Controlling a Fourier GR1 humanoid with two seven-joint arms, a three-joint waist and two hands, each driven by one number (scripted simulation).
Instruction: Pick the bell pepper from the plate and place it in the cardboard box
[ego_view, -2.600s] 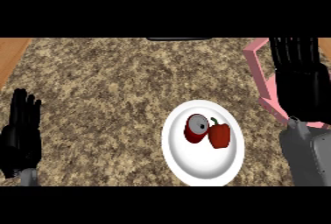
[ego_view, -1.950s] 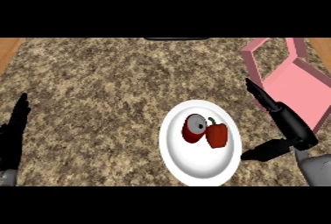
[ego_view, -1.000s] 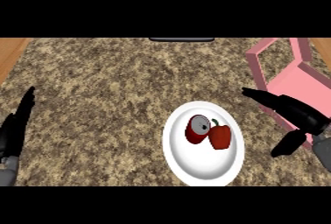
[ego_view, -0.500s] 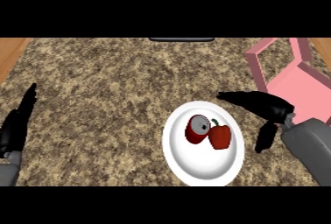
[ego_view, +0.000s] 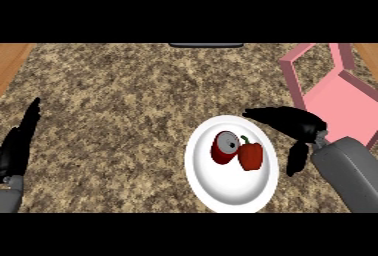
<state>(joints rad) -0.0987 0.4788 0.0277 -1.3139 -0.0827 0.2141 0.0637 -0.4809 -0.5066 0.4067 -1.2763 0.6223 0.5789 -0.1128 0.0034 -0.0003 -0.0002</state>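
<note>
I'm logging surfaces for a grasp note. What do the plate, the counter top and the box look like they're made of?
Plate: smooth plain white with soft shading, likely glazed ceramic or plastic. Counter top: dense brown-grey speckle, looks like granite, or a laminate imitating it. Box: thin, flat, matte pink panels, probably cardboard, though the colour leaves that open.

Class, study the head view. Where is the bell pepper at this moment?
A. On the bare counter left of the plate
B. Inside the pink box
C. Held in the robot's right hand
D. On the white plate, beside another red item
D: the bell pepper lies on the white plate next to a rounded red item, and the right hand is open by the plate's right rim, holding nothing.
</note>
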